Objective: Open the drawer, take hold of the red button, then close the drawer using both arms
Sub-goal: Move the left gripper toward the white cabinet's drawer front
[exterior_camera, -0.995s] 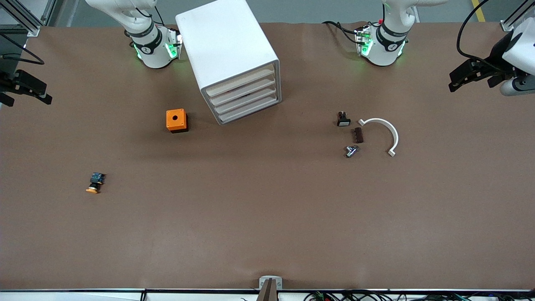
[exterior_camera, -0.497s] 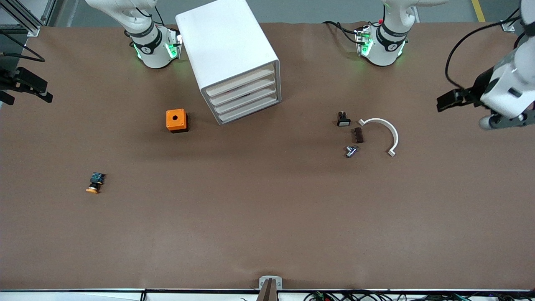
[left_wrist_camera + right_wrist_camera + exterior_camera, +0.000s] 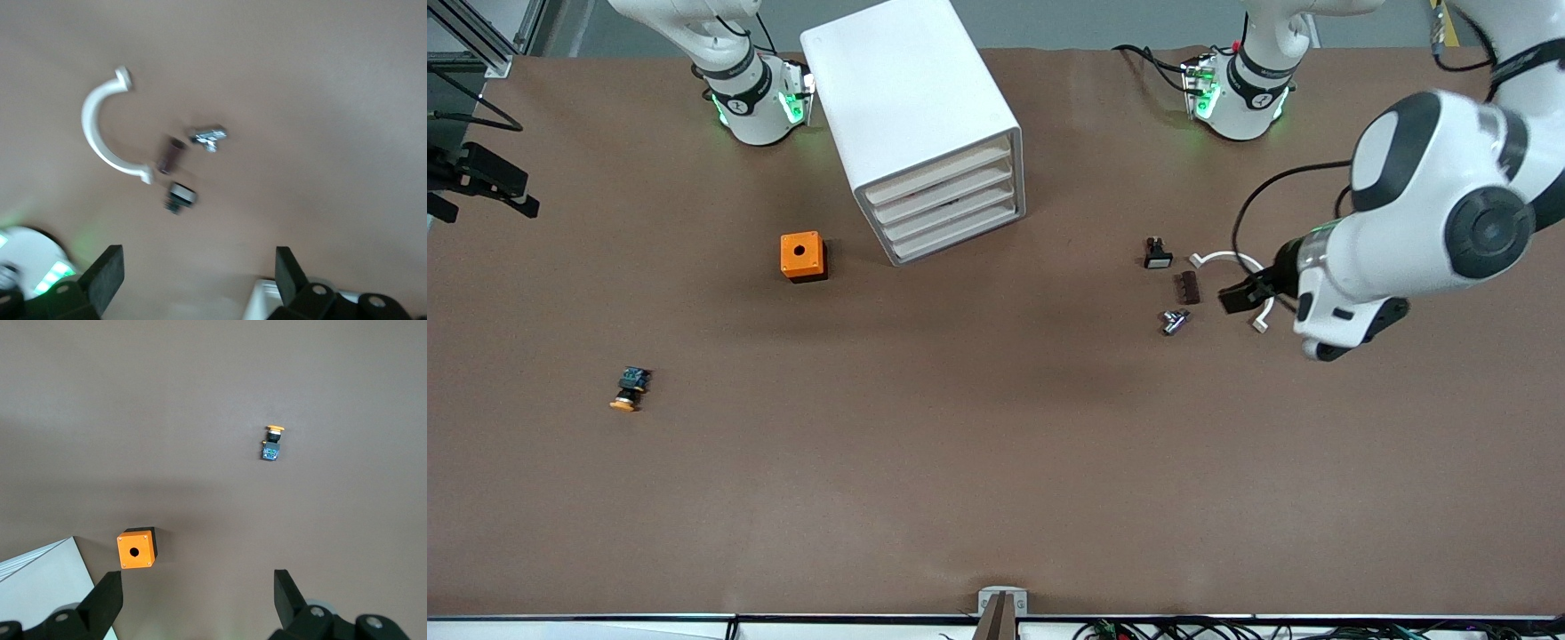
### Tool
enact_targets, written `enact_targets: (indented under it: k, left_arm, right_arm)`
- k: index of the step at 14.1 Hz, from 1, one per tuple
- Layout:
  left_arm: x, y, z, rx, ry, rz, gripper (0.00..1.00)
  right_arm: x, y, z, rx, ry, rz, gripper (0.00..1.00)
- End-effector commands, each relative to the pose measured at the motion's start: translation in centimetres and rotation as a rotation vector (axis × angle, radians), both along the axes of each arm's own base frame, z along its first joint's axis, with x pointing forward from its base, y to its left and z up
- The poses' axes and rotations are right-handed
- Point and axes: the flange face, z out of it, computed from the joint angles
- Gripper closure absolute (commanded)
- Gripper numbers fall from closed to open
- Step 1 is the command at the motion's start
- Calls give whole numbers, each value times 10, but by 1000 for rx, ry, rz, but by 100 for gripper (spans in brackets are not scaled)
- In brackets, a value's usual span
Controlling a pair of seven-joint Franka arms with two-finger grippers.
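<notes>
The white drawer cabinet stands between the arms' bases with all its drawers shut. Its corner shows in the left wrist view and the right wrist view. The red-capped button is not in view. My left gripper is open and empty in the air over a white curved clamp; in its wrist view nothing lies between its fingers. My right gripper is open and empty at the right arm's end of the table, and also shows in its own view.
An orange box with a hole sits beside the cabinet. A button with an orange-yellow cap lies nearer the front camera. By the clamp lie a black part, a brown strip and a metal piece.
My left arm has swung in from the table's end and come over the clamp and small parts. My right gripper has barely moved.
</notes>
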Motion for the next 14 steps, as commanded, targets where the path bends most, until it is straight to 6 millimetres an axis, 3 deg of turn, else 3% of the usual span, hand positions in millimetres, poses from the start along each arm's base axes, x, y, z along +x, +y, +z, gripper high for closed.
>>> enact_targets:
  k: [1,5,9,11,14]
  left_arm:
    - [5,-44,-32,15,62,171,0]
    - [-1,-98,-90,55,222,453,0]
    - [-14,-132,-131,149,450,778,0]
    - [-34,-171,-152,167,582,834,0]
    - [-62,-212,-182,252,750,937,0]
  right_arm:
    - [-5,-1,6,-15,-9,4,0]
    - [-4,-4,6,-18,-16,-3,0]
    - [-4,-5,5,-18,-13,-4,0]
    - [-4,-6,6,-18,-13,-7,0]
    - [-3,-6,13,-17,-29,0,0]
